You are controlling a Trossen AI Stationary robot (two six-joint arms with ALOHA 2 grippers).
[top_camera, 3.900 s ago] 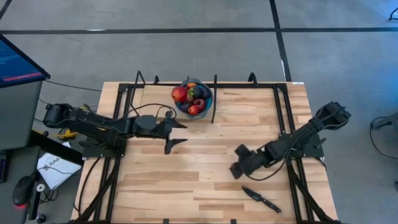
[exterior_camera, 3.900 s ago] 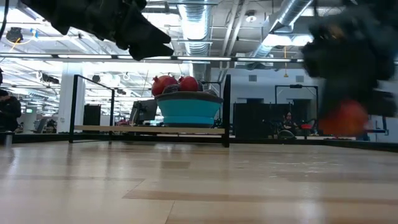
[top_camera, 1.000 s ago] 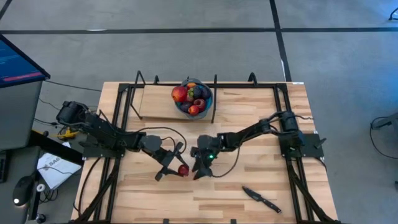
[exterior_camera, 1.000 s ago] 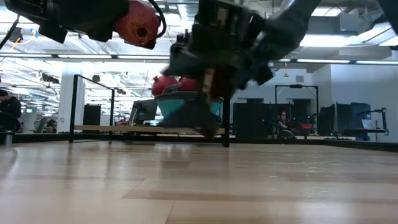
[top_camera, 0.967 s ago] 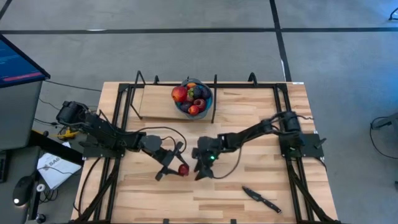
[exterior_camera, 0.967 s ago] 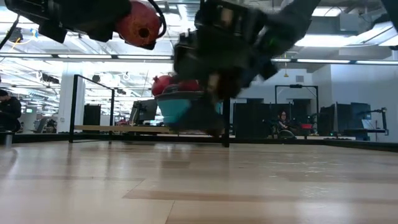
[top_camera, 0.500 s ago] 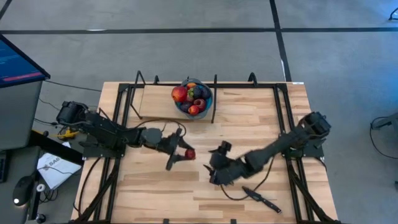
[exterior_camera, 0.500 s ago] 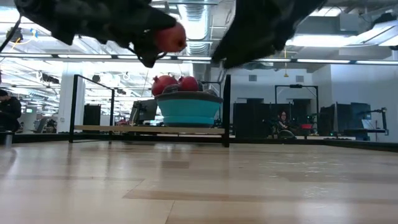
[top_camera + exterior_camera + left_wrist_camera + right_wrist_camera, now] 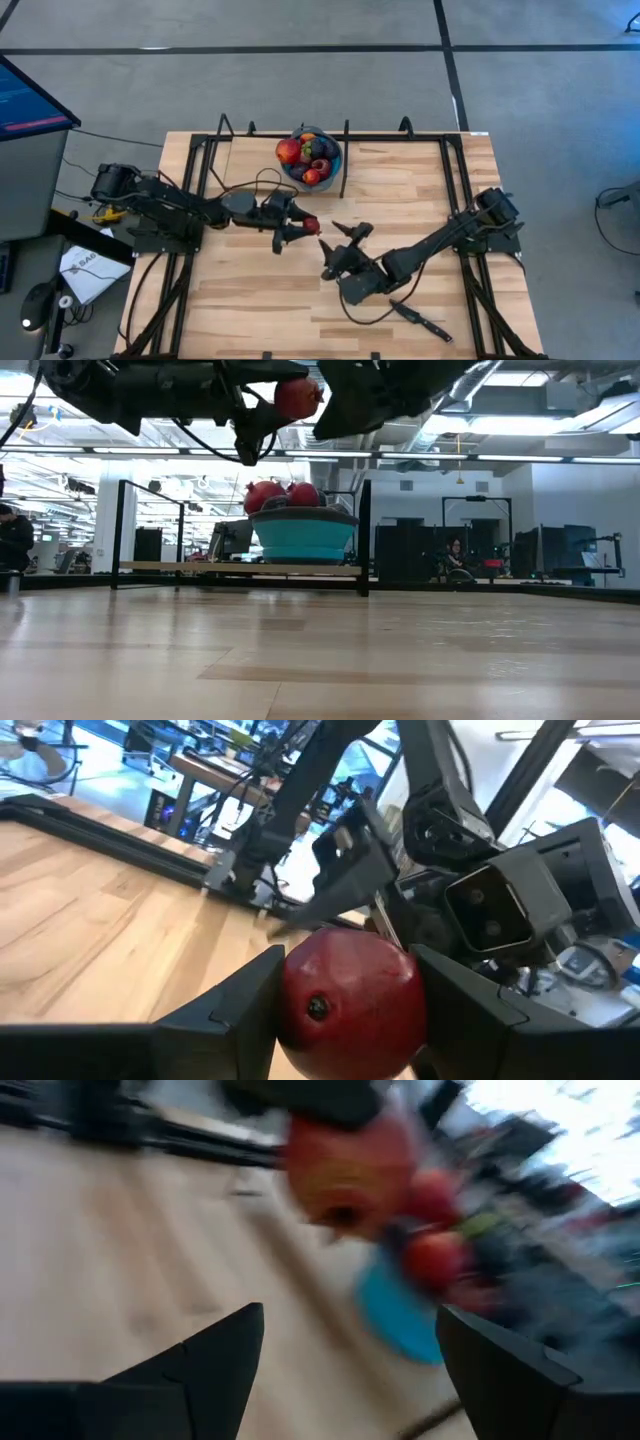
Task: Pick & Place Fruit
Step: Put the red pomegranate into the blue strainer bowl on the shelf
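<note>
Left gripper clamped on round red fruit, now carried nearer round blue bowl. Right gripper spread empty, pulled back mid-table. Handover done; drop pending.

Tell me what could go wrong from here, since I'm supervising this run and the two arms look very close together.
1. The left gripper carries a red fruit in the air above the table, pinched only at its sides; a slip would drop it onto the wood, where it might roll.
2. The right gripper, open and empty, sits just beside it, so the arms could collide.
3. The bowl is already heaped, so another piece might tumble off.
</note>
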